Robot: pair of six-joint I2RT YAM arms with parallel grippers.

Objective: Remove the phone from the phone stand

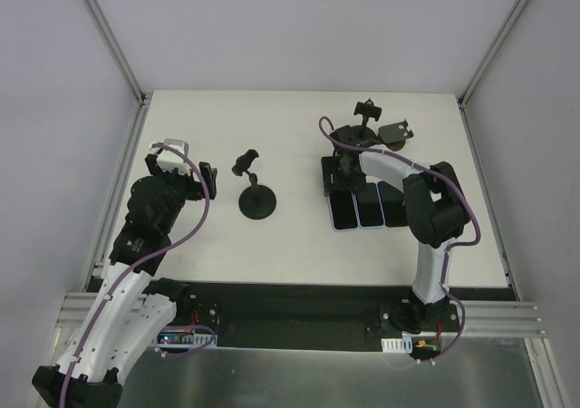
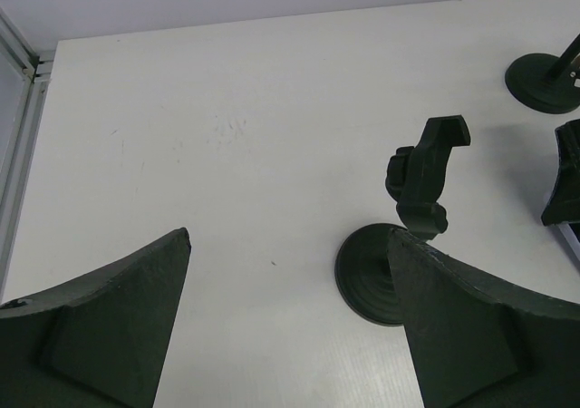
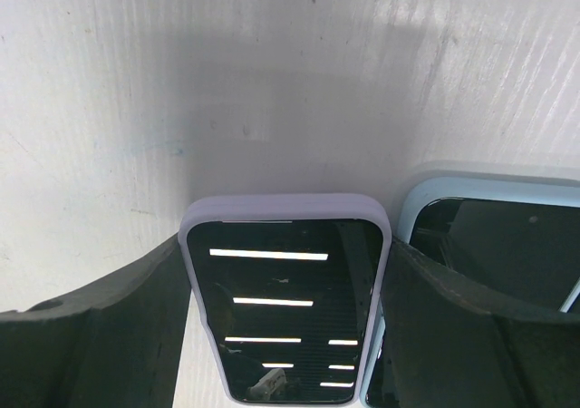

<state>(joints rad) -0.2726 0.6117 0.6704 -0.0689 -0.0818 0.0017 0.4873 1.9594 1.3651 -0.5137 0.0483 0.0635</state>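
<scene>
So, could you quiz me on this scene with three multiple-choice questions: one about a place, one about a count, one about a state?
1. Where is the lilac-cased phone?
A) clipped in a stand
B) flat on the table, between the right claw's fingers
C) propped against a wall

2. How many phones lie side by side?
A) one
B) three
C) five

3. The left claw is:
A) open and empty
B) shut on a phone
C) shut on a stand

Answers:
1 B: the right wrist view shows it lying between the fingers.
2 B: the top view shows three in a row.
3 A: its fingers stand wide apart, gripping nothing.
</scene>
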